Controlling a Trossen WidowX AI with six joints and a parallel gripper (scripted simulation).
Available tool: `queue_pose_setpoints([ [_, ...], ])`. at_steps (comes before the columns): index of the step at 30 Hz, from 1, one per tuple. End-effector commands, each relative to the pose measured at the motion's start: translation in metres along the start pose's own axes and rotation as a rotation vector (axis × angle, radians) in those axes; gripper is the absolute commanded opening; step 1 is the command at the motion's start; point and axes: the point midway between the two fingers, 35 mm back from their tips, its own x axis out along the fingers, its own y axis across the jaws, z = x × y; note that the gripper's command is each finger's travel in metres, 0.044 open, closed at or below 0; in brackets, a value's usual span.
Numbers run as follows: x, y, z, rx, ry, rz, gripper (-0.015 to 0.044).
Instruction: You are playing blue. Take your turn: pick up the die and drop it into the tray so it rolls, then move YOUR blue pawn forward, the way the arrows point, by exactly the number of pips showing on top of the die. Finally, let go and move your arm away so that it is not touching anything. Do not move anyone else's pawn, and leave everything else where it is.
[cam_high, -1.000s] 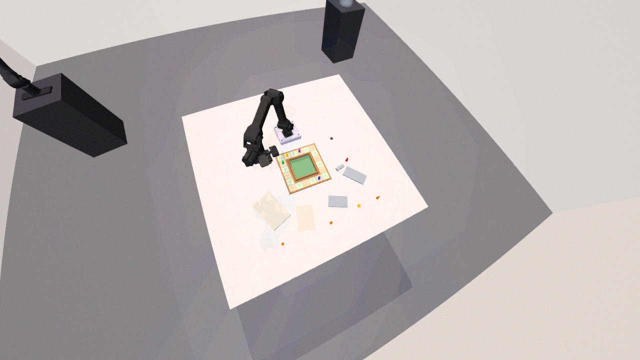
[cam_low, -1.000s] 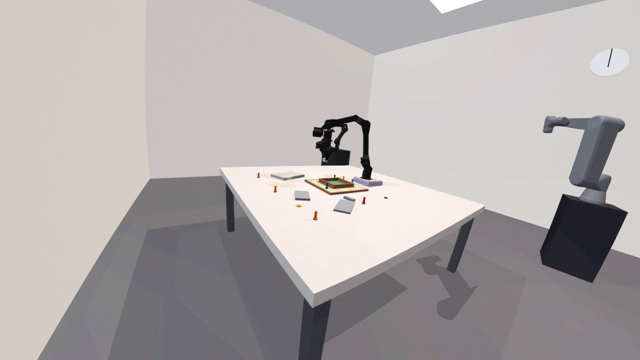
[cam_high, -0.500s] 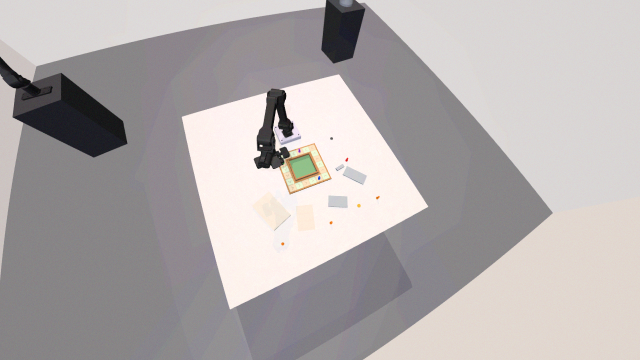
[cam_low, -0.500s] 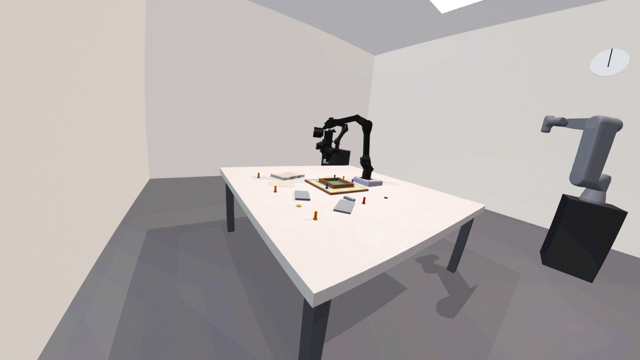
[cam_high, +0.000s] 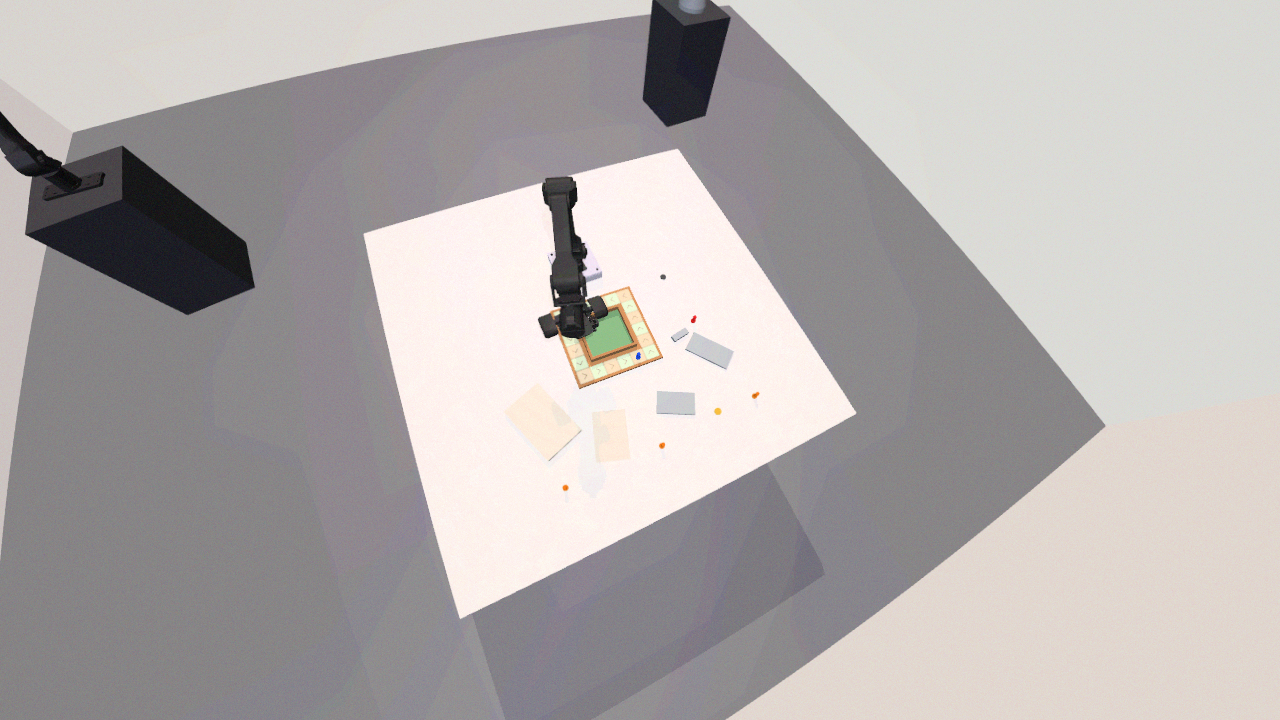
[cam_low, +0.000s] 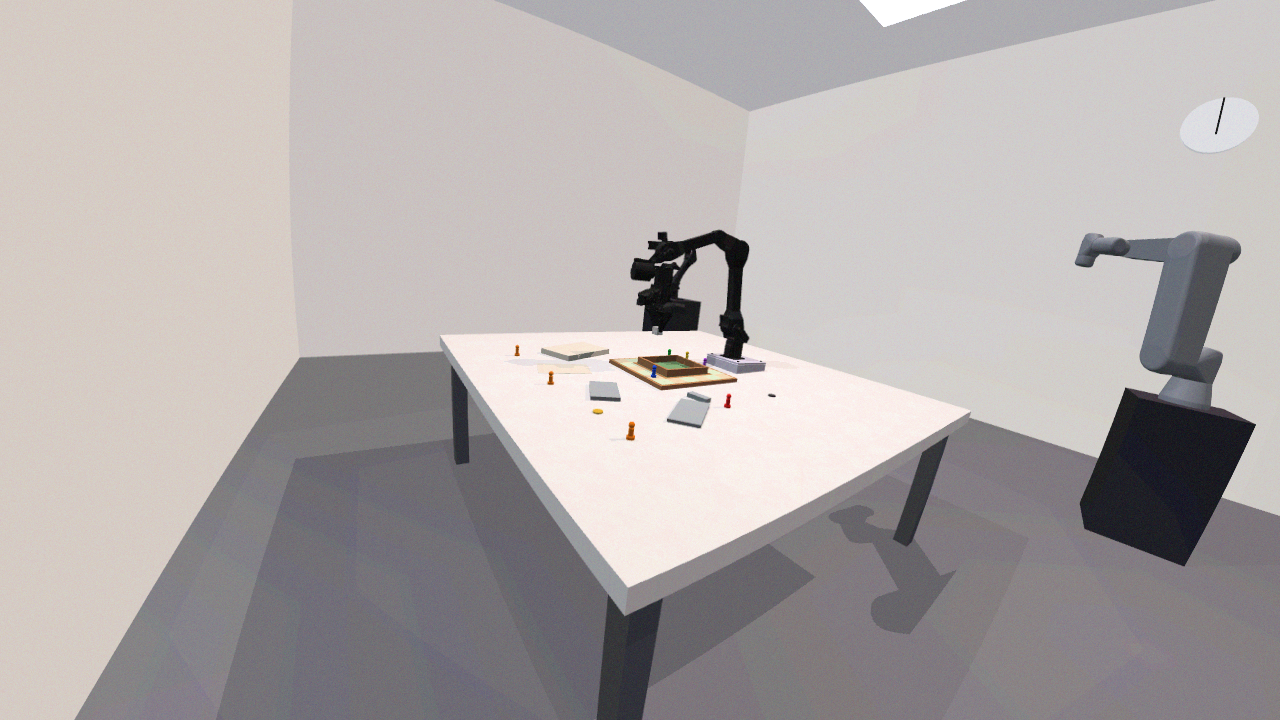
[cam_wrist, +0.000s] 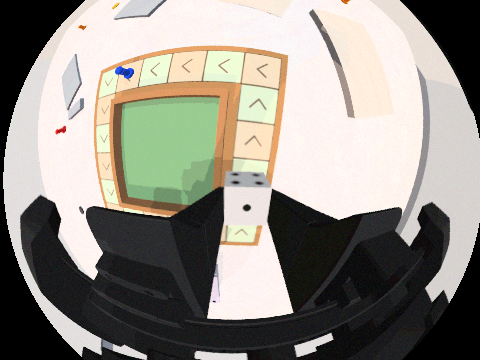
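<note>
Die held in pincer, raised near tray

Pincer (cam_high: 583, 330) (cam_low: 657, 327) (cam_wrist: 244, 194): pinching the die (cam_low: 657, 331) (cam_wrist: 246, 201) between both fingertips. In the wrist view, one face displays a single pip; the adjoining face at its 12 o'clock side displays four.

Die position: raised above the surface (cam_high: 447, 429) (cam_low: 787, 465) (cam_wrist: 345, 165), not yet in the tray (cam_high: 613, 355) (cam_low: 684, 368) (cam_wrist: 225, 125). It appears at 4 o'clock from the tray's centre in the wrist view.

Blue pawn (cam_high: 638, 356) (cam_low: 653, 370) (cam_wrist: 124, 72): located on the board (cam_high: 579, 382) (cam_low: 626, 368) (cam_wrist: 257, 70), at 11 o'clock from the tray's centre in the wrist view, on the square directly before a corner square along the arrow path.

Red pawn (cam_high: 693, 319) (cam_low: 727, 401) (cam_wrist: 60, 130): off the board, at 3 o'clock from the tray in the top view. Green pawn (cam_low: 669, 351), yellow pawn (cam_low: 687, 355) and purple pawn (cam_low: 704, 361): visible beyond the tray in the exterior view; their exact squares cannot be determined.
</note>
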Motion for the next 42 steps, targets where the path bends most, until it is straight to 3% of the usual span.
queue_pose_setpoints([
  [1, 0.005, 0.02, 0.002, 0.006, 0.002, 0.007, 0.0],
  [16, 0.019, 0.094, 0.005, 0.019, 0.004, 0.014, 0.0],
  [21, 0.02, 0.098, 0.005, 0.02, -0.018, 0.014, 0.0],
  [42, 0.027, 0.096, 0.014, 0.023, -0.725, 0.008, 0.0],
])
